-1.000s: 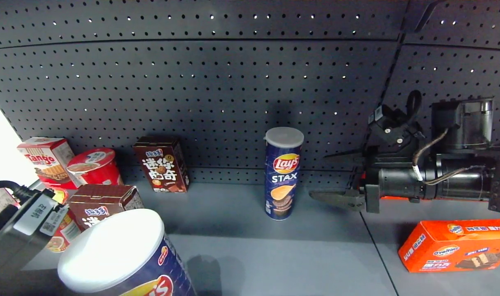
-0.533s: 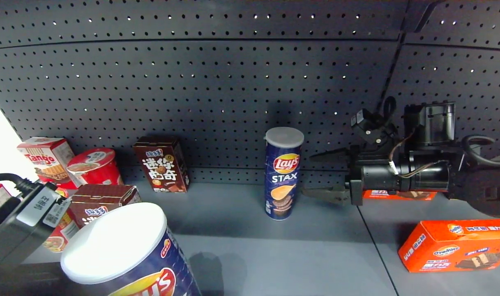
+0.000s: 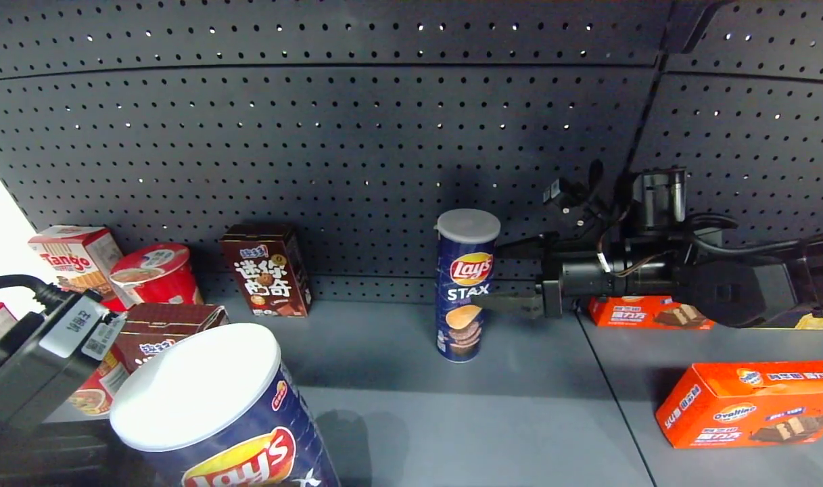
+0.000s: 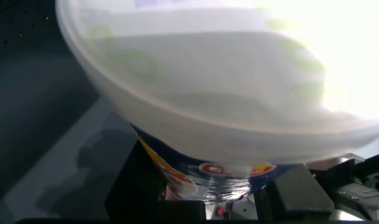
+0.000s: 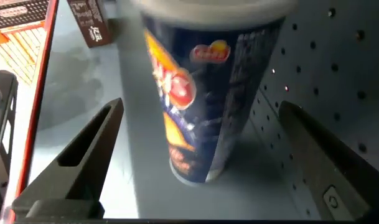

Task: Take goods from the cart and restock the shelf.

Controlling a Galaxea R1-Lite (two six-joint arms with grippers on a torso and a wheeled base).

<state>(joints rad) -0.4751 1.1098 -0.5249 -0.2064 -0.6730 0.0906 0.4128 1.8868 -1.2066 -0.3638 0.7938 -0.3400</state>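
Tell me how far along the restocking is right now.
Done: one chip can stands upright on the shelf. In hand: the left gripper holds a second can; the right gripper is open, fingers either side of the chip can. Left: setting the second can down.

Dark pegboard wall (image 3: 357, 135), grey shelf (image 3: 519, 412)

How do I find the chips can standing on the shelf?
Look below the dark pegboard wall to the grey shelf. In its middle stands a tall blue can with a pale lid. Its shelf neighbours are boxes and a red cup.
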